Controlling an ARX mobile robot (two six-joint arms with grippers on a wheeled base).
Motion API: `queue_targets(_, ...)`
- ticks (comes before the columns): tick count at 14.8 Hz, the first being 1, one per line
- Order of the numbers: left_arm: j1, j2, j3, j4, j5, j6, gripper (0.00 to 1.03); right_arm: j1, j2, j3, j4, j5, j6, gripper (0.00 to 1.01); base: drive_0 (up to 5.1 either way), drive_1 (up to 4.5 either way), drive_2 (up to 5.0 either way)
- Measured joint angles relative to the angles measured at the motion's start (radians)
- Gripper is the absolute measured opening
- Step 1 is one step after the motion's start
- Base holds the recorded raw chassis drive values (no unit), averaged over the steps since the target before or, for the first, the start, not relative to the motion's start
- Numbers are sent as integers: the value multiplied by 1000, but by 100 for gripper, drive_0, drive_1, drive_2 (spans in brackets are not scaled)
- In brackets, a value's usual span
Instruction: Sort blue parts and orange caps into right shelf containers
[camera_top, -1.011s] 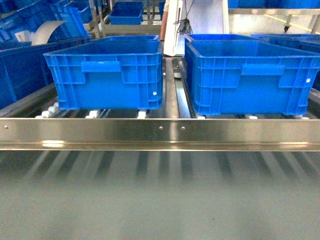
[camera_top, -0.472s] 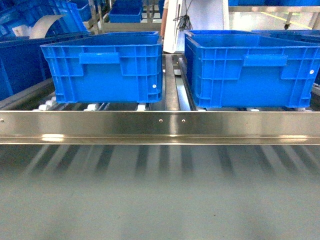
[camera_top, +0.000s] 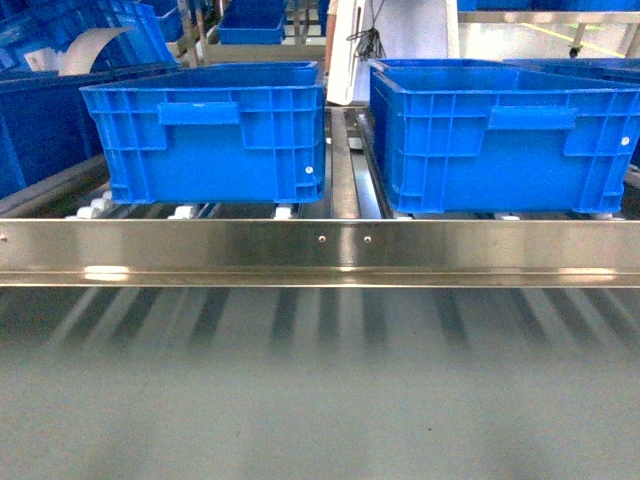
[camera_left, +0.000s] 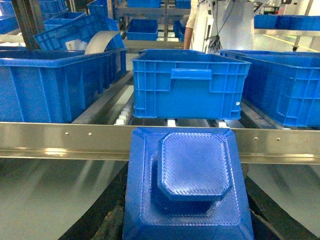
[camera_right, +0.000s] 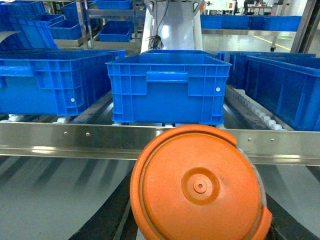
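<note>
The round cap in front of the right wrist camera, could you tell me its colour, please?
Orange: the cap shows best in the right wrist view.

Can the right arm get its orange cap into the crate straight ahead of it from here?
Probably yes. In the right wrist view the orange cap sits low in front of the crate, whose open top looks unobstructed. Only the steel rail lies between, so the arm must lift over it and the rim.

Blue part (camera_left: 187, 185), square with a raised octagonal boss, is seen low at centre. Beyond it, a steel rail (camera_left: 75, 142) is crossed; behind, blue crates (camera_left: 187, 85) are ranged on roller tracks.
</note>
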Motion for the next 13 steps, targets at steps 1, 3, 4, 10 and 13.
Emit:
queue_targets(1, 0, 0, 0, 0, 0, 0, 44, 0, 0, 0, 1, 0, 0, 44, 0, 0, 0)
queue_targets(3, 0, 0, 0, 0, 0, 0, 44, 0, 0, 0, 1, 0, 0, 44, 0, 0, 0)
queue_targets(4, 0, 0, 0, 0, 0, 0, 44, 0, 0, 0, 1, 0, 0, 44, 0, 0, 0)
queue_targets(10, 0, 0, 0, 1, 0, 0, 44, 0, 0, 0, 1, 0, 0, 44, 3, 141, -136)
queue_targets(13, 0, 0, 0, 1, 0, 0, 44, 0, 0, 0, 2, 0, 0, 44, -5, 410, -420)
